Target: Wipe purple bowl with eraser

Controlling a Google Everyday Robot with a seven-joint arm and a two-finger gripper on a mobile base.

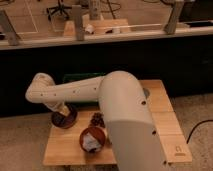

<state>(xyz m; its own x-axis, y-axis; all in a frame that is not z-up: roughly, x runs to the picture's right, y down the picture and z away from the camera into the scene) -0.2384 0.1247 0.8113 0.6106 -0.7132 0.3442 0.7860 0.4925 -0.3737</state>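
The purple bowl (pixel 64 119) sits at the back left corner of the wooden table (pixel 65 147). My white arm bends at its elbow on the left and reaches down over this bowl. The gripper (pixel 62 114) is above the bowl. The wrist covers most of the bowl's inside, and I cannot make out the eraser.
An orange-red bowl (pixel 92 139) holding a white lump stands just right of and in front of the purple bowl. A small dark lumpy object (pixel 97 119) lies between them. A green thing (pixel 80 78) lies behind the arm. My own white body covers the table's right middle.
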